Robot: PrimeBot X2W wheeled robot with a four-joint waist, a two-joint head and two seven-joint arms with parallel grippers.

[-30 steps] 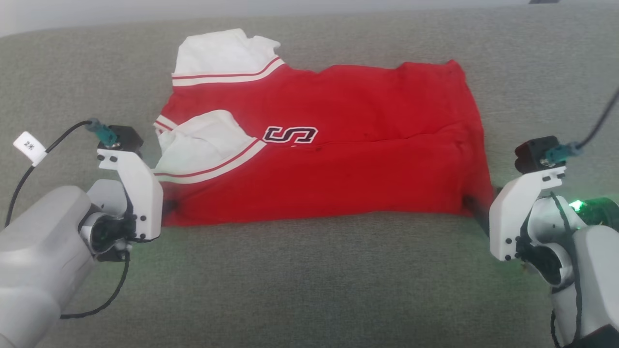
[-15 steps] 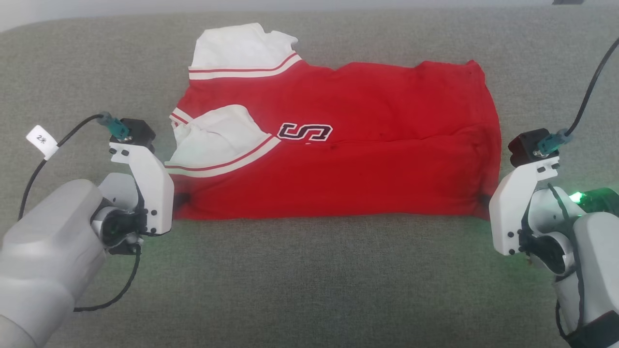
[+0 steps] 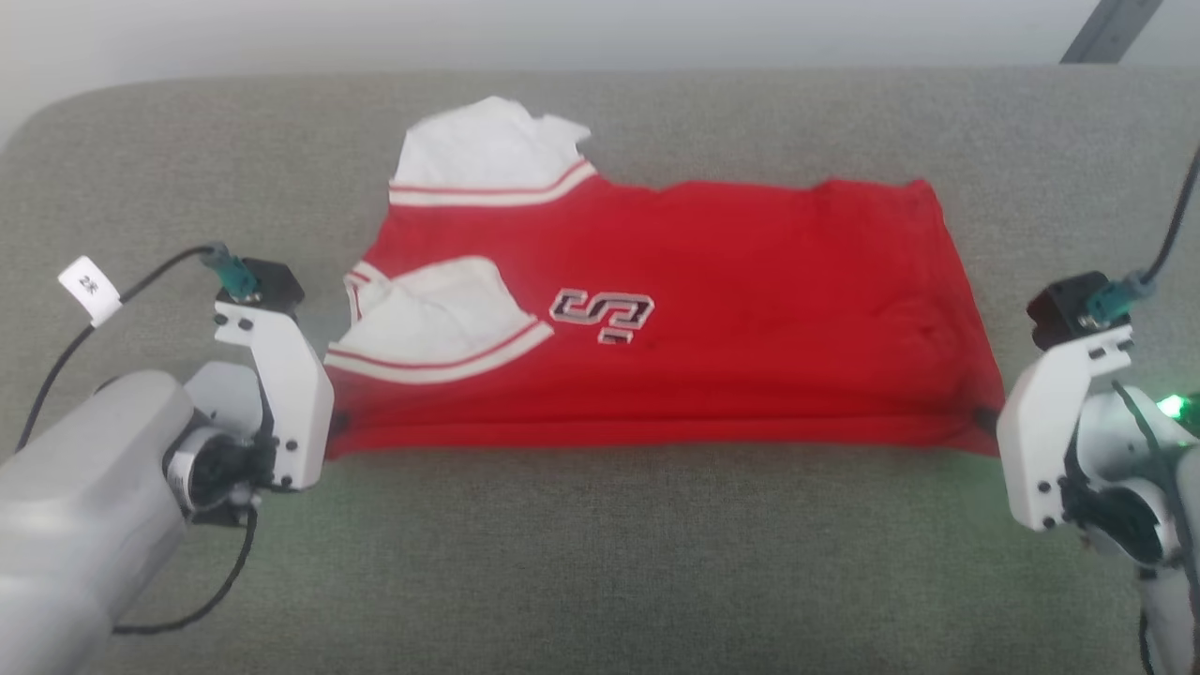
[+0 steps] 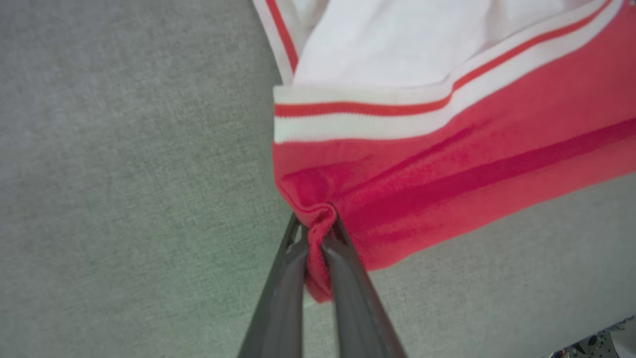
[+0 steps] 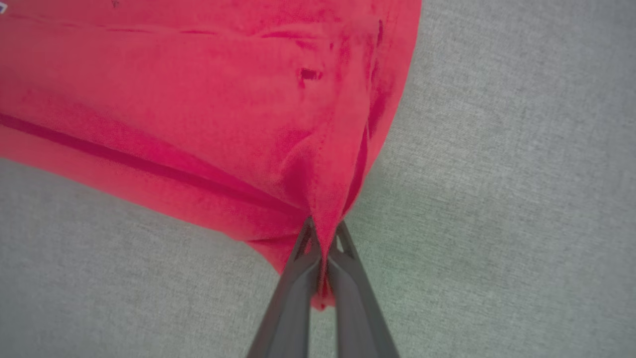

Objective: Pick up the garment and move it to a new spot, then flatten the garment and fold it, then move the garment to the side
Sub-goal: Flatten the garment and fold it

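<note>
Head view, red jersey garment (image 3: 750,309), oblong on coarse grey cushion (image 3: 600,562), left gripper (image 4: 318,223) and right gripper (image 5: 323,229) pinching bunched corners

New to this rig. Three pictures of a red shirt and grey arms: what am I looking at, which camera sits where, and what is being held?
This is a wheeled robot with two arms. The wide picture comes from a camera on its head, looking down at a grey fabric surface. The pale arms at the lower left and lower right are its own. The other two pictures come from a camera on each wrist, looking along that arm's two dark fingers.

A red jersey T-shirt with white sleeves lies on the surface and appears to be folded over on itself. The left end effector is shut on the near corner at the sleeve end. The right end effector is shut on the near corner at the hem end. The shirt's near edge runs straight between them.
</note>
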